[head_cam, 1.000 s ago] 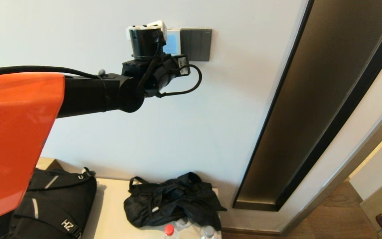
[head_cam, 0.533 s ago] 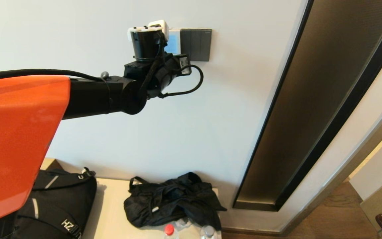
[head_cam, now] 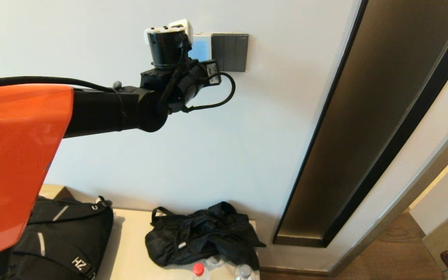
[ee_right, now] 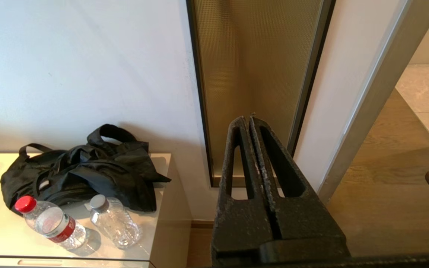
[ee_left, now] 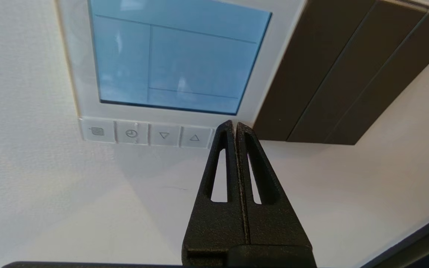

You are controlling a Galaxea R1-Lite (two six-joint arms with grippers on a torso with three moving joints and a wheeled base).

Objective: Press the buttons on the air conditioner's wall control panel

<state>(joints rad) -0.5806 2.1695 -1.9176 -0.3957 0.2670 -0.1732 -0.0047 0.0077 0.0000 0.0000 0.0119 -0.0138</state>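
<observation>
The white wall control panel [ee_left: 78, 82] has a lit light blue screen [ee_left: 177, 56]; in the head view the panel [head_cam: 202, 48] shows only partly behind my left wrist. A row of pale grey buttons [ee_left: 145, 133] runs along its bottom strip, marked with a menu sign, a clock, a down and an up triangle. My left gripper [ee_left: 234, 123] is shut and empty, its tips at the right end of the button row, past the up button [ee_left: 194, 137]. My right gripper [ee_right: 247, 120] is shut and empty, held low and away from the wall.
A dark grey three-switch plate [head_cam: 230, 52] sits right beside the panel, also in the left wrist view [ee_left: 348, 70]. Below stands a pale cabinet [head_cam: 130, 249] with a black bag [head_cam: 202, 233], a backpack [head_cam: 64, 237] and two bottles [ee_right: 54, 225]. A tall bronze panel [head_cam: 368, 116] is to the right.
My left arm and wrist have shifted a little up and to the left over the last half second, after moving slightly right and down before that. The gripper stays shut.
</observation>
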